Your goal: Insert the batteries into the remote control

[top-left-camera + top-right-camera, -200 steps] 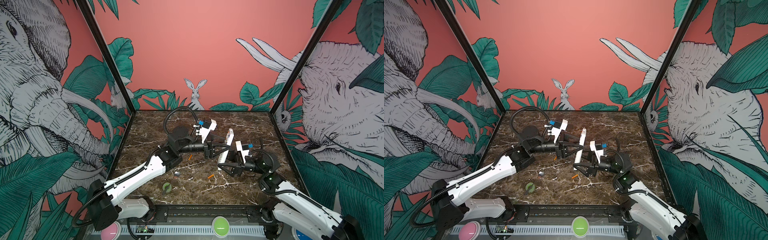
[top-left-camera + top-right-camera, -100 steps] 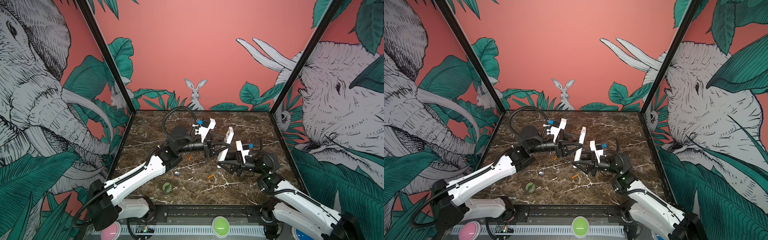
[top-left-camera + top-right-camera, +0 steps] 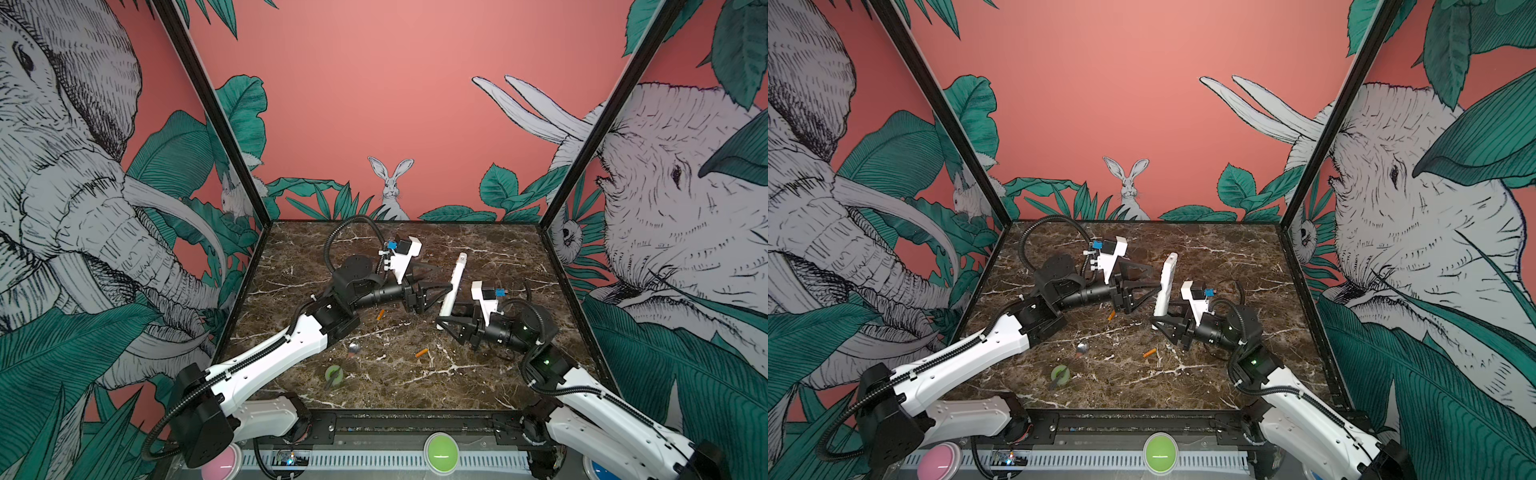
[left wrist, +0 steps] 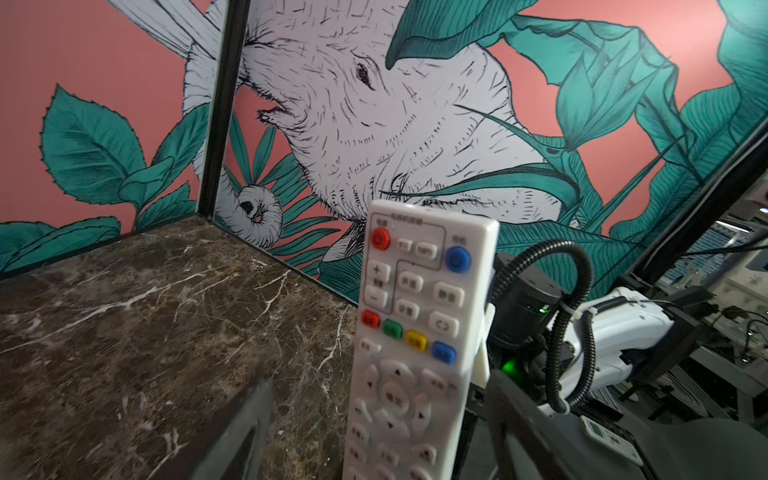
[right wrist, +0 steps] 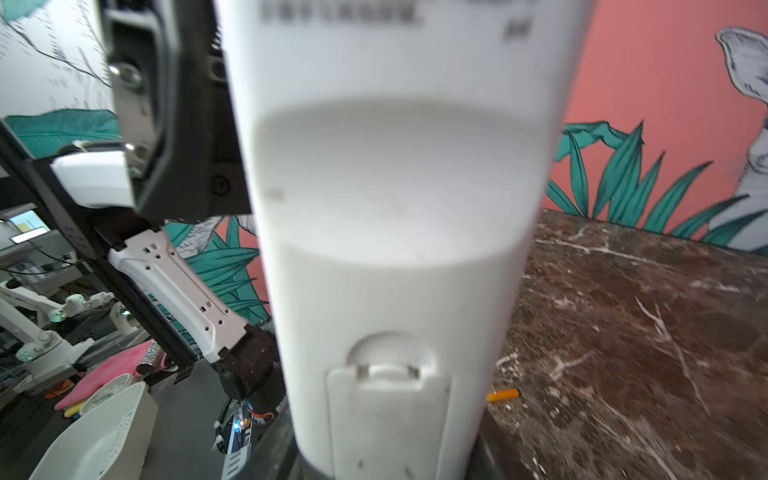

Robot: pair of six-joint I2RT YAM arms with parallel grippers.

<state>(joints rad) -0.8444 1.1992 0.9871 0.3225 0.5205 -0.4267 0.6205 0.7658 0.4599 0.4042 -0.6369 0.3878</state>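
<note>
1. The long, slim white plastic remote control [image 3: 454,282] stands tilted over the brown marble tabletop [image 3: 498,374]. The right gripper [image 3: 446,318] clamps its lower end, and the left gripper [image 3: 440,293] stands with its jaws apart around it.
2. It looks light, rigid and smooth, so grip the narrow edges, clear of the latched white battery cover [image 5: 386,415].
3. The two tiny orange cylindrical batteries [image 3: 380,314] [image 3: 421,353] lie loose on the table. They will likely roll, so pinch each across the middle.

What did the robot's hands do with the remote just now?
The right gripper closed on the lower end of the remote control, then the left gripper opened and let go of its middle. The remote control stayed tilted up in the same spot, and both batteries still lie loose on the table.
</note>
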